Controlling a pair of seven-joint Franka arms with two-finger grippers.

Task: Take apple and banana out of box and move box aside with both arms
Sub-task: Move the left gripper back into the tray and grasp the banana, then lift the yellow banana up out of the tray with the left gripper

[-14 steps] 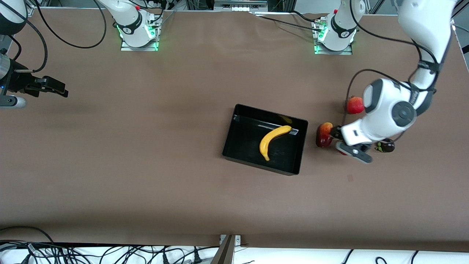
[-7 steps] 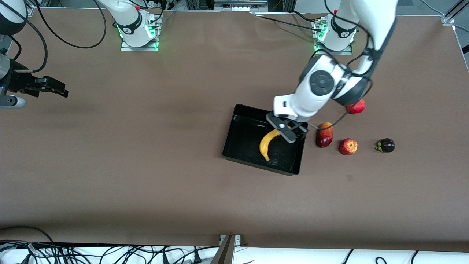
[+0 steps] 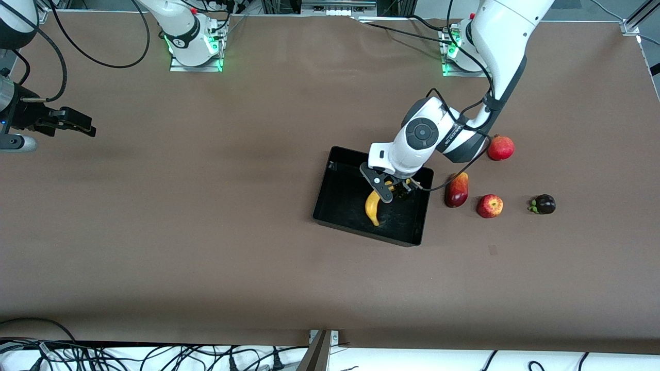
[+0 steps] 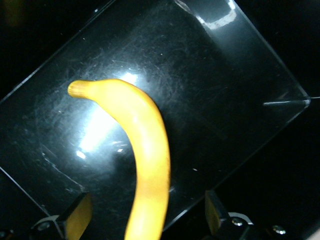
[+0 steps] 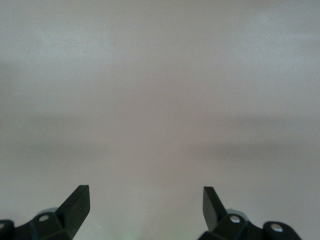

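The yellow banana (image 3: 372, 207) lies in the black bin (image 3: 340, 198) in the middle of the table. My left gripper (image 3: 394, 190) is above the bin over the banana's upper end. In the left wrist view it (image 4: 146, 220) is open, with the banana (image 4: 145, 135) below the fingers (image 4: 77, 220) and a gap on each side, above the glossy bin floor (image 4: 215, 100). The red apple (image 3: 489, 206) with yellow blotches sits on the table toward the left arm's end. My right gripper (image 3: 77, 123) waits open and empty at the right arm's end, over bare table in its wrist view (image 5: 145, 205).
An elongated dark red-orange fruit (image 3: 457, 189) lies between the bin and the apple. A round red fruit (image 3: 500, 148) sits farther from the front camera than the apple. A dark purple fruit (image 3: 544, 204) with green leaves lies beside the apple, toward the table's end.
My left arm has swung from above the apple to the bin and come down over the banana's end. The fruits and the right arm have not moved.
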